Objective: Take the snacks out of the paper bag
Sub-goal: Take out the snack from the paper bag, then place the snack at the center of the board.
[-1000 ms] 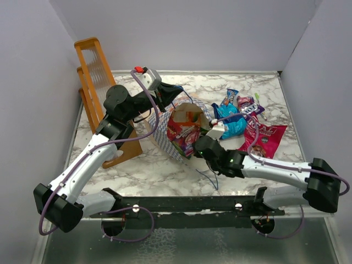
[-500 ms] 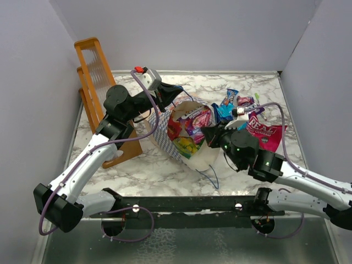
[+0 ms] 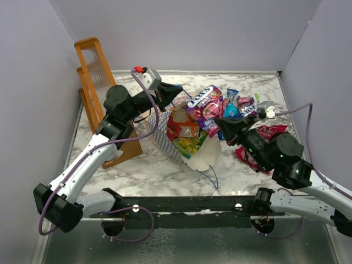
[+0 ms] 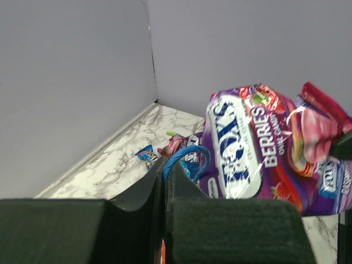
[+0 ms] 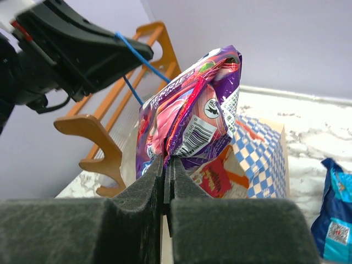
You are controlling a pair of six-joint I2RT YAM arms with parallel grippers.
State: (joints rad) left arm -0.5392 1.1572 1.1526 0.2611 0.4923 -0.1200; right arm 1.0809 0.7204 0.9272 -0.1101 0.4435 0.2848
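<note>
Grey-veined marble desk (image 3: 159, 170) filled the top view, with plain lilac walls around it. At the bottom of that frame both arm bases sat on a black bar.

A little higher, at the centre, the paper bag (image 3: 158, 135) lay tilted, its cream mouth open toward the lower right. One loose blue cord (image 3: 212, 177) of it trailed on the marble below the mouth. Inside the mouth a green-yellow candy bag (image 3: 188, 146) and an orange-red bag (image 3: 175, 125) were visible.

Right of centre, the right gripper (image 3: 219, 121) had its fingers (image 5: 137, 203) clenched on the lower edge of a purple packet (image 3: 204, 103) printed "FOX'S BERRIES". This packet was held in the air above the bag mouth. In the right wrist view the two fingers were pressed together with the packet's edge between them.

Above the centre of the top view, the left gripper (image 3: 180, 89) was pinched tightly on the blue cord handle (image 4: 186, 158) at the far side of the bag. In the left wrist view the cord made a small loop just past the fingertips.

Farther back, at the upper right of the desk, other snacks lay outside the bag. These were a pink-red pouch (image 3: 270, 132) partly hidden by the right arm, a blue packet (image 3: 231, 98) and a small purple one beside it.

At the upper left an orange wooden rack (image 3: 93, 66) stood close to the wall.
</note>
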